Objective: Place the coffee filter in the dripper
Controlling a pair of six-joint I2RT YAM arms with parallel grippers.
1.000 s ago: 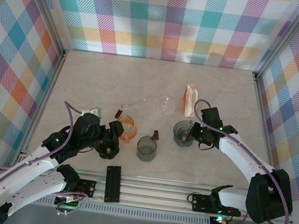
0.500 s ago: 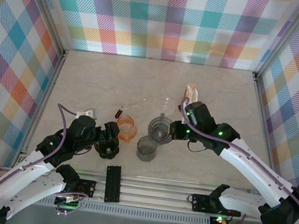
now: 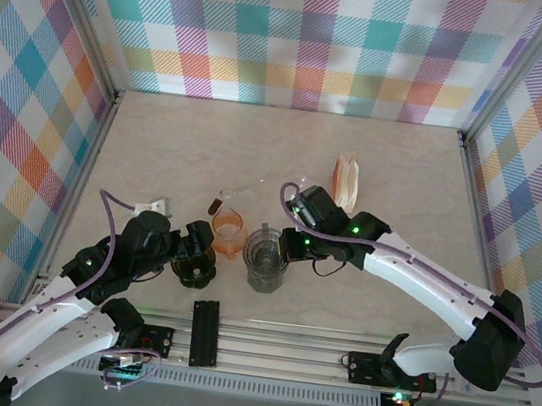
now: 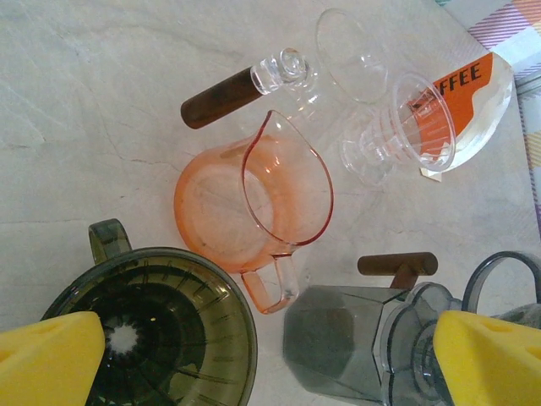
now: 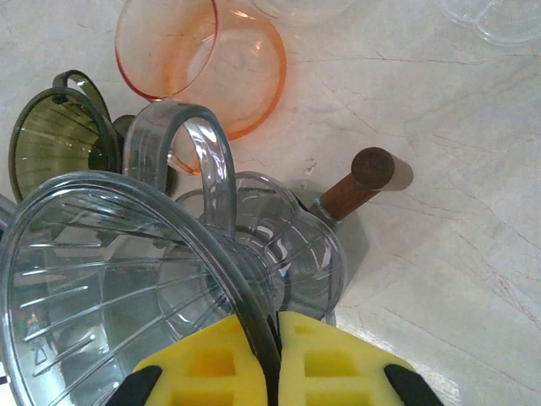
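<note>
Smoke-grey plastic is the weak spot. Your right hand (image 5: 272, 359) pinches only the thin rim of the grey dripper (image 5: 110, 271), so the cone hangs off to one side of the grip. I judge it could swivel or slip. The pads are closed almost together, with just that rim between them. The dripper is over the mouth of the grey server (image 5: 317, 249), but you cannot tell whether it is seated. If you release it off-centre it may tip and take the server with it.

Your left hand (image 4: 269, 359) is spread as wide as it goes and holds nothing. It hovers above the dark olive dripper (image 4: 161, 330), with one pad over that dripper's edge and the other close to the server. A careless sideways move could knock either one.

Just beyond these stands the orange pitcher (image 4: 211, 203), close beside both the olive dripper and the server, so there is little room. Beyond it is a clear glass dripper (image 4: 397, 127).

Farthest away is the filter pack (image 3: 347, 180), on the pale surface (image 3: 189, 141) and well apart from the grey dripper. No filter lies in any dripper yet. The paper is thin, and pulling one sheet may drag out several.
</note>
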